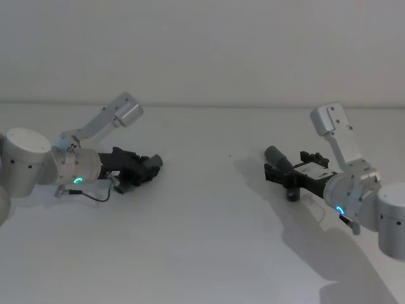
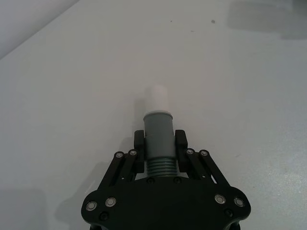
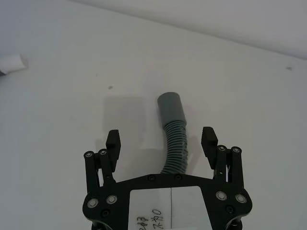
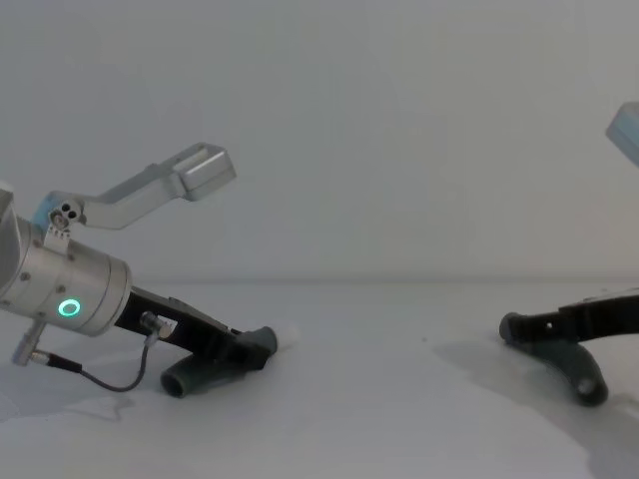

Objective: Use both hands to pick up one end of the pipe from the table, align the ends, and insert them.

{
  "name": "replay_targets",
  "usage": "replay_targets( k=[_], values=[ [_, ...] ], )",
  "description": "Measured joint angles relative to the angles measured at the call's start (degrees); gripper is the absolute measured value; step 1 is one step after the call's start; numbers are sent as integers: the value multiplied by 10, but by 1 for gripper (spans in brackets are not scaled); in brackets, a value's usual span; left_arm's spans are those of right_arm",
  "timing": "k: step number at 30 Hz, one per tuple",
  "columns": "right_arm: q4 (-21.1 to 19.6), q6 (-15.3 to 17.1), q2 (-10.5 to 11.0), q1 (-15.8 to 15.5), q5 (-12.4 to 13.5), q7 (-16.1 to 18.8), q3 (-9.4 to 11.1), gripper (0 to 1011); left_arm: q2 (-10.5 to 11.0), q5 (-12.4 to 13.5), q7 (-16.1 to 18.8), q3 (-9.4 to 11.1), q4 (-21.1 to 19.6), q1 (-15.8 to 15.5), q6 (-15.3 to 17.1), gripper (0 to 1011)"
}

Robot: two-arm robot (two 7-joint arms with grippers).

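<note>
Left gripper [image 2: 159, 143], lower centre: clamped on plug hose [image 2: 158, 132]. Right gripper [image 3: 161, 139]: jaws apart, straddling socket hose [image 3: 175, 143]. Risk: off-centre closure kicks hose sideways, spoiling alignment.

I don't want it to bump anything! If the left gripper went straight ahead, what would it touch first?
Probably the plain white table: the black two-finger left gripper tilts down, and the whitish plug tip of its dark-grey ribbed hose piece leads. Depth is hard to judge.

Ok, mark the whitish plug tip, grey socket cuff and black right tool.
Whitish plug tip [image 2: 158, 98]: left wrist view, side wall.
Grey socket cuff [image 3: 171, 106]: right wrist view, side wall.
Black right tool [image 3: 161, 135]: right wrist view, between fingertips.
</note>
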Motion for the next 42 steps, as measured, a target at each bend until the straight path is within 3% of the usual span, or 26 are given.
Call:
replay_targets(
  k=[42],
  values=[
    [70,11,-27,26,-8,24,2,978,0,0,0,0,0,0,0,365]
  ],
)
